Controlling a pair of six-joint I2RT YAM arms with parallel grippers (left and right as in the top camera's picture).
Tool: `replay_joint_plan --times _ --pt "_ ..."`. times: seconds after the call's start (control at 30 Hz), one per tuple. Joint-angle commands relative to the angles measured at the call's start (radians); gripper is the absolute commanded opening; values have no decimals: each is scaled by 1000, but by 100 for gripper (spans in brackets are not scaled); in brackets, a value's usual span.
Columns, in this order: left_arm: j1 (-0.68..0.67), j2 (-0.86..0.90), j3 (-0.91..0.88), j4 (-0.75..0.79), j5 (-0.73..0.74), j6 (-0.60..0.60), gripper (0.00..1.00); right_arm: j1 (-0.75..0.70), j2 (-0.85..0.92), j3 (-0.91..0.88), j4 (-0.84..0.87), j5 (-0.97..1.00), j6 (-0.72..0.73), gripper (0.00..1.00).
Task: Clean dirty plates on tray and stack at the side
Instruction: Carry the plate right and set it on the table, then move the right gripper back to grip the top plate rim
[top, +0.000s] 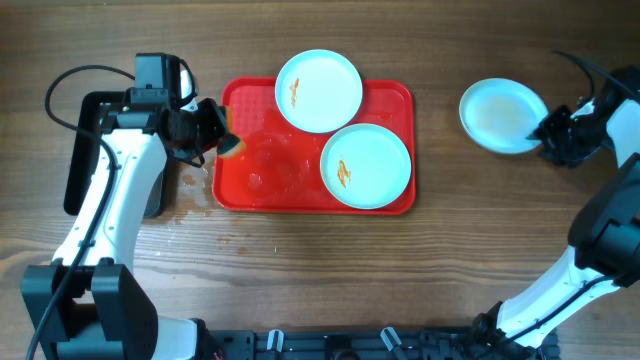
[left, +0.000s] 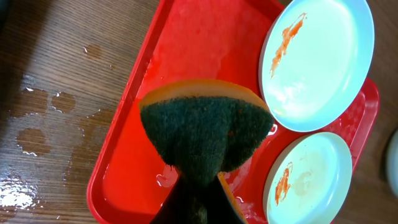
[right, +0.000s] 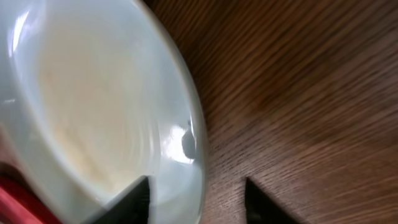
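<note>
Left claw (top: 215, 132) pinches a sponge (left: 205, 134); right claw (top: 546, 132), spread astride the plate (top: 498, 115) on the desk (top: 450, 260), may snag its rim lifting away.

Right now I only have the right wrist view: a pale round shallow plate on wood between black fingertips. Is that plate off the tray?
Observer: Yes, the pale round plate lies on the wooden table, right of the red rectangular plastic tray.
Operator: What's left on the tray?
Observer: Two matching plates, one at the far edge, one at the near right, both smeared orange.
Operator: And the left arm?
Observer: The left gripper is shut on a green-and-orange sponge above the tray's left side.
</note>
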Motion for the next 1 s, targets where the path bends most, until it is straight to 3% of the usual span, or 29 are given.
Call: replay_joint_plan --times 0.0,0.1,0.2,0.23,0.33,0.5,0.67,0.83,0.97 --pt "-2 4 8 3 -10 15 4 26 -24 -1 11 -199 -90 59" --pt "-2 4 8 3 -10 15 4 81 -30 1 24 -483 -205 58" --pt "-2 5 8 3 -10 15 4 173 -72 2 72 -566 -224 59" --pt "-2 4 8 3 -10 15 4 214 -94 2 98 -542 -213 68" --pt "-2 4 8 3 -10 15 4 314 -142 2 149 -378 -89 80" --pt "-2 5 8 8 -10 14 4 503 -144 1 302 -296 -75 88" --pt "-2 5 8 6 -10 15 4 757 -87 2 456 165 47 96" --pt "-2 5 8 6 -10 15 4 795 48 82 416 -3 40 96" --pt "-2 5 8 3 -10 15 4 790 136 217 298 -15 -16 96"
